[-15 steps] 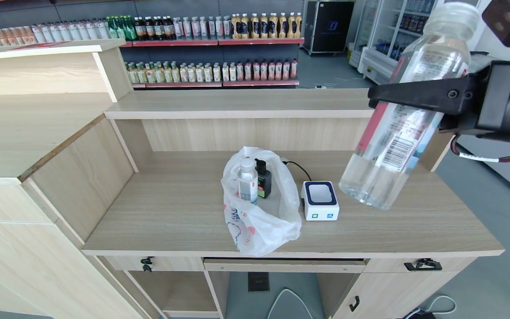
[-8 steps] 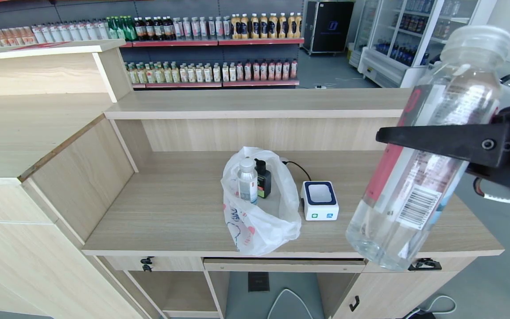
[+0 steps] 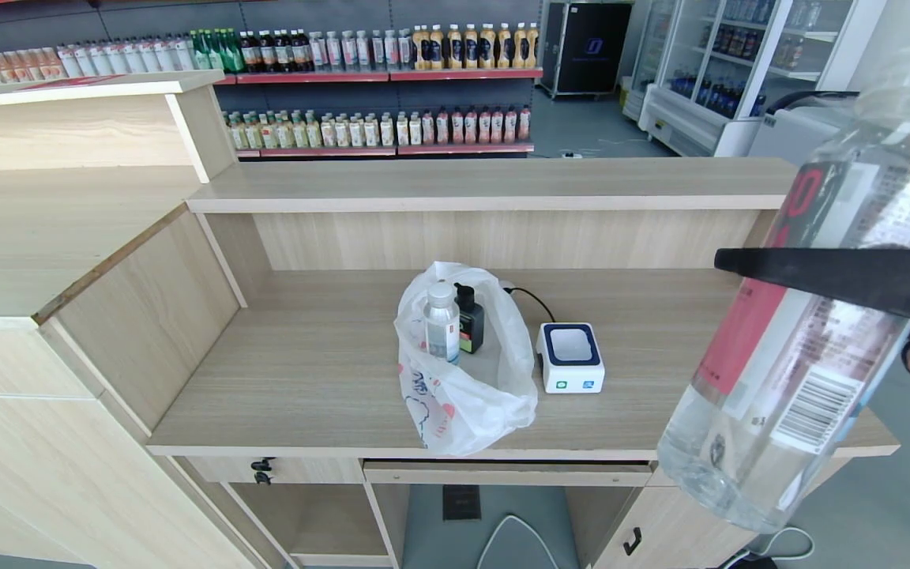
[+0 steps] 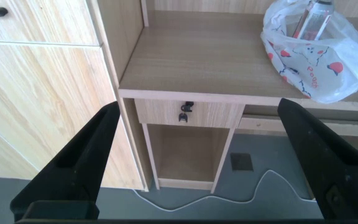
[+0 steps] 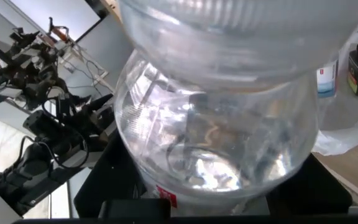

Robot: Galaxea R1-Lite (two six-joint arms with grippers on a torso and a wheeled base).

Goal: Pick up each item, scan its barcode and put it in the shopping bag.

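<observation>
A large clear water bottle with a red-and-white label and a barcode hangs tilted at the far right, close to the head camera and over the counter's right end. My right gripper is shut on its middle, and its cap shows up close. The white shopping bag stands open mid-counter with a small clear bottle and a dark bottle inside. The white scanner sits just right of the bag. My left gripper is open, well above counter height in front of the counter's left drawer, with the bag beyond it.
The wooden counter has a raised back ledge and a tall side cabinet on the left. A cable runs from the scanner to the back wall. A drawer with a key sits under the counter edge.
My right gripper has carried the water bottle to the right, nearer the head camera. The bag, the scanner and the bottles in the bag have stayed put.
</observation>
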